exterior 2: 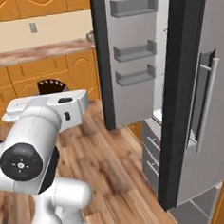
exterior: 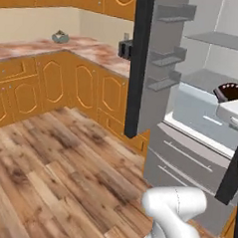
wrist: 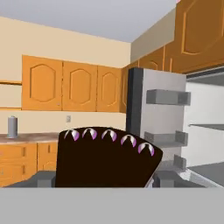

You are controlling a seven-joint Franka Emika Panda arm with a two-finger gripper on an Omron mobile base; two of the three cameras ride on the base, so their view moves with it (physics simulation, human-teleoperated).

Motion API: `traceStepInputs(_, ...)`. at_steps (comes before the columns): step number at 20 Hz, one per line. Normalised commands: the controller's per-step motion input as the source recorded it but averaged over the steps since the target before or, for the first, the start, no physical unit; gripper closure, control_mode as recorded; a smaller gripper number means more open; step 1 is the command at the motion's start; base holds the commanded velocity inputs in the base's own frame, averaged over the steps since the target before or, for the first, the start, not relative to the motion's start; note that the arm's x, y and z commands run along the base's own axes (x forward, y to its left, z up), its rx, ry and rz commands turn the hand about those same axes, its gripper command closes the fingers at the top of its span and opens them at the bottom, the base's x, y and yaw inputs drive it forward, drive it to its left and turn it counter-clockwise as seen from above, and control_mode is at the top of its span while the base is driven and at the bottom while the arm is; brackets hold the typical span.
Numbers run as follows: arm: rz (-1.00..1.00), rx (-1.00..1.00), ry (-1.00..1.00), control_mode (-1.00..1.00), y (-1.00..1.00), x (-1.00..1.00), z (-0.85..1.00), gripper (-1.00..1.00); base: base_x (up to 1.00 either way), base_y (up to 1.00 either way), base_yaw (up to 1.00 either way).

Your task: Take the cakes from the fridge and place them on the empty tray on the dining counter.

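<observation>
Jaws spread wide around dark chocolate cake [wrist: 105, 157], clear of open fridge [exterior: 199, 141] door edge

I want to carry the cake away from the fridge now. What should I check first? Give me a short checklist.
1. Chocolate cake sits in the tool: ok, the jaws stand on both sides of it and it hangs in the air.
2. Cake is out of the fridge: ok, the right base view shows it beside the open fridge door, not on the shelves.
3. Door leaves room to back away: ok, it is wide open.
4. Floor behind the robot: ok where it shows, bare wood.
5. Place of the white cake: cannot tell.
6. Place of the empty tray: cannot tell.
</observation>
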Motion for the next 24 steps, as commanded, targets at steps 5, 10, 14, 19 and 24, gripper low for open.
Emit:
traceStepInputs(5,0.0,0.0,0.0,1.0,0.0,0.0,0.0,1.0,-0.62,-0.62,0.6)
traceStepInputs(10,0.0,0.0,0.0,1.0,0.0,0.0,0.0,1.0,-0.55,-0.41,0.66)
traceStepInputs(14,0.0,0.0,0.0,1.0,0.0,0.0,0.0,1.0,-0.71,-0.46,0.65)
traceStepInputs(19,0.0,0.0,0.0,1.0,0.0,0.0,0.0,1.0,-1.0,-0.2,0.49)
traceStepInputs(24,0.0,0.0,0.0,1.0,0.0,0.0,0.0,1.0,-1.0,0.0,0.3)
